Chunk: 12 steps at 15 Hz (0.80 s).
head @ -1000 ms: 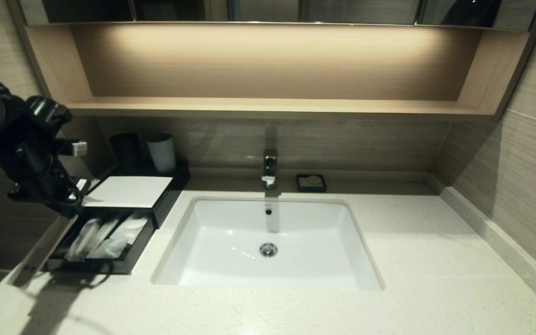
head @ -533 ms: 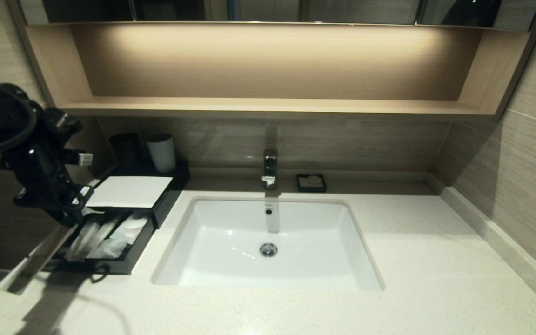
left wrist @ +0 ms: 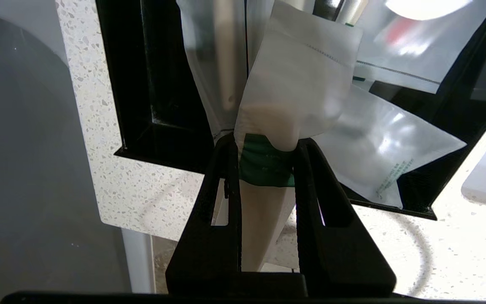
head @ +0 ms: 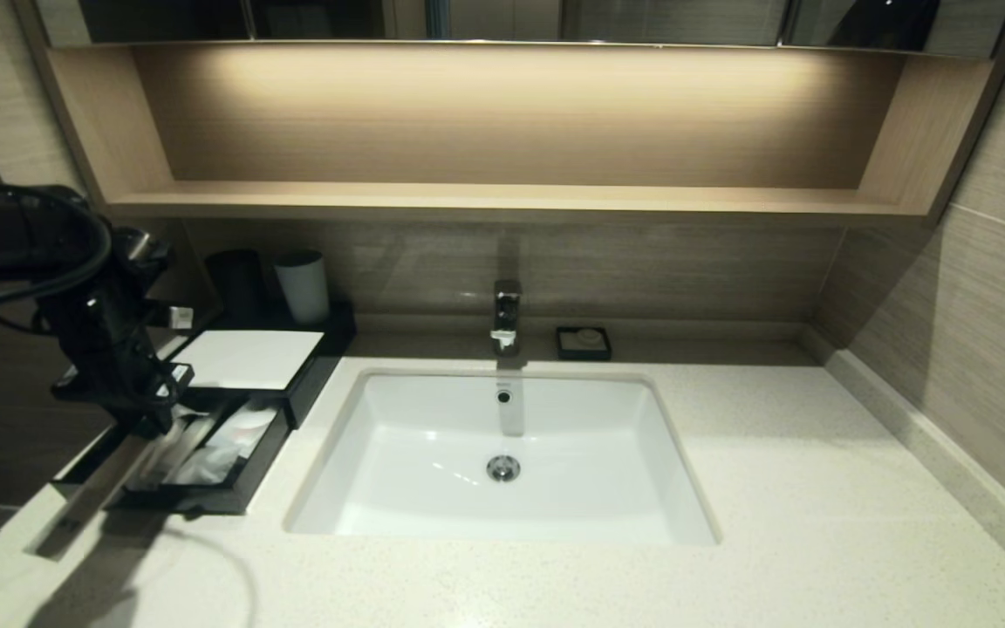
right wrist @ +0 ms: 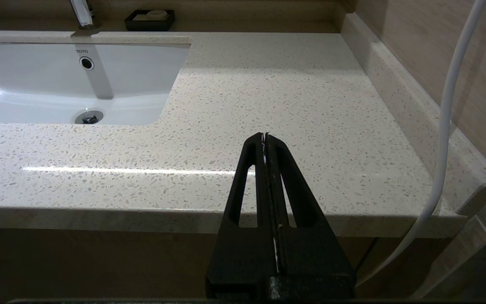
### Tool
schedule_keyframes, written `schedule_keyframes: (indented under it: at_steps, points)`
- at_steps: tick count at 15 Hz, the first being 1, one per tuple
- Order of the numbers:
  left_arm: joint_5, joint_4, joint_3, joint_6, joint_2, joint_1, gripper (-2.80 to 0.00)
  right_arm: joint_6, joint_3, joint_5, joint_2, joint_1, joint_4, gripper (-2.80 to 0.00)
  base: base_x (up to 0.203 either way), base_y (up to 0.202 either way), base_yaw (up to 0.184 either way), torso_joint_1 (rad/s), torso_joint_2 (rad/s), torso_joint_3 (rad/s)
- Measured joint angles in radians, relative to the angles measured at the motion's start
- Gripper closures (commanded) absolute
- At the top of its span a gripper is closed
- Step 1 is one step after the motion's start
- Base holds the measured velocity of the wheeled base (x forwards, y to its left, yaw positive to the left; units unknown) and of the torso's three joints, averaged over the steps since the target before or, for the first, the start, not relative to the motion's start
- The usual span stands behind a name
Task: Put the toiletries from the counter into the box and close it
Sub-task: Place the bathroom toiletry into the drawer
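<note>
Translucent-wrapped toiletry stick (left wrist: 298, 84) is clamped at its green label between the left gripper's (left wrist: 264, 145) fingers, over the box's open drawer (head: 236, 493), where more wrapped toiletries (head: 206, 449) are held. Right gripper (right wrist: 265, 137) is parked, pressed closed.

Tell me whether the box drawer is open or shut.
Open. The drawer is pulled out from under the white top panel, wrapped toiletries showing inside; the left gripper holds another over it.

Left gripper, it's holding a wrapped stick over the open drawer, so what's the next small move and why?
Probably open the fingers. The left gripper is shut on a wrapped toiletry whose far end already hangs over the box drawer's inside, beside other packets.
</note>
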<state>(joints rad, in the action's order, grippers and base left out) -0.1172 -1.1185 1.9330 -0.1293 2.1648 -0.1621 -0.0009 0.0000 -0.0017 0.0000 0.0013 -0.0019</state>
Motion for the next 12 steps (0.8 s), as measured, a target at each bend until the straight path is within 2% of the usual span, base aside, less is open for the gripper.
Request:
schedule_keyframes:
  at_steps: [12]
  points:
    - [-0.018, 0.071, 0.000, -0.002, 0.053, 0.020, 0.00, 0.000, 0.000, 0.000, 0.000, 0.000, 0.000, 0.00, 0.000, 0.000, 0.000, 0.000, 0.00, 0.000]
